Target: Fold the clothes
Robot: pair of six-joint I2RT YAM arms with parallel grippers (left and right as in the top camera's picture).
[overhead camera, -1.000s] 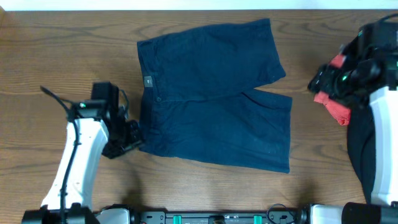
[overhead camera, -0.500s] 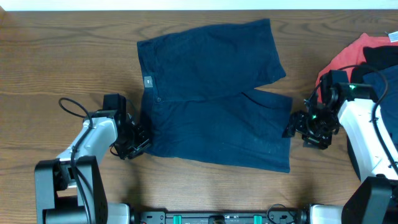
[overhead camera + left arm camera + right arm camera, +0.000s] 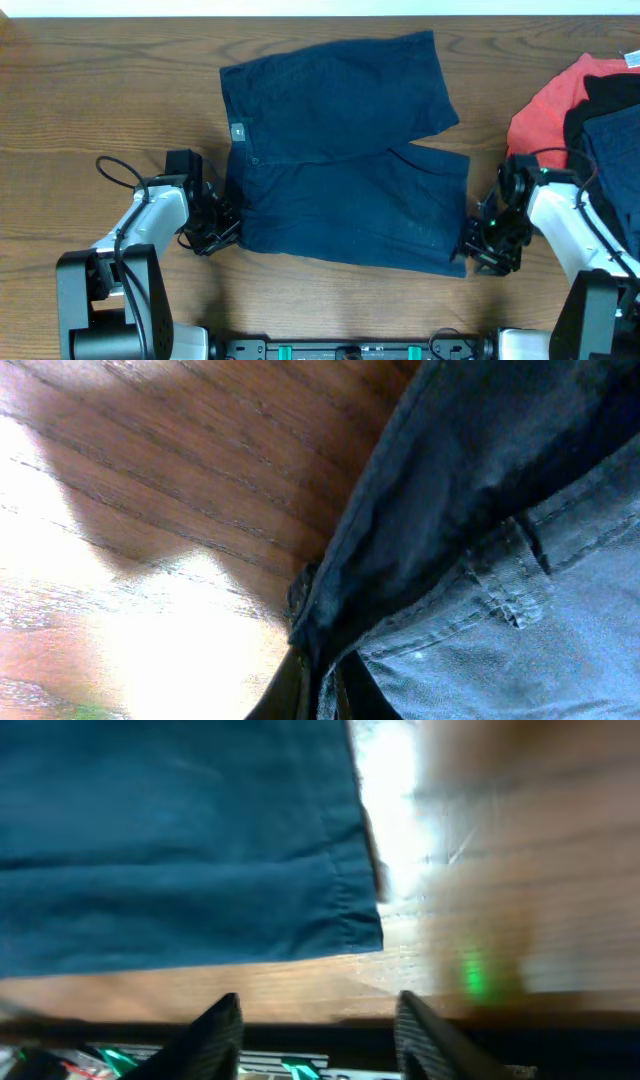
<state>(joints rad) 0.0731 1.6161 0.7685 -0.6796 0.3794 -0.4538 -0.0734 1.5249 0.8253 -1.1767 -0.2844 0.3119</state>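
The clothes, a dark navy pair of shorts, lie spread flat mid-table, waistband to the left and legs to the right. My left gripper is at the waistband's near-left corner. In the left wrist view it is shut on the waistband edge of the shorts, and the pinched fabric rises in a fold. My right gripper is at the near-right leg hem. Its jaws stand open, with bare wood between them. The hem corner of the shorts lies just ahead of the fingertips.
A coral-red shirt and a black garment are piled at the table's right edge, behind my right arm. The wooden table shows to the left and along the front. The robot base rail runs along the near edge.
My left gripper has shut on the waistband corner. My right arm has swung from the pile at the right down to the near-right hem corner, its jaws narrowing.
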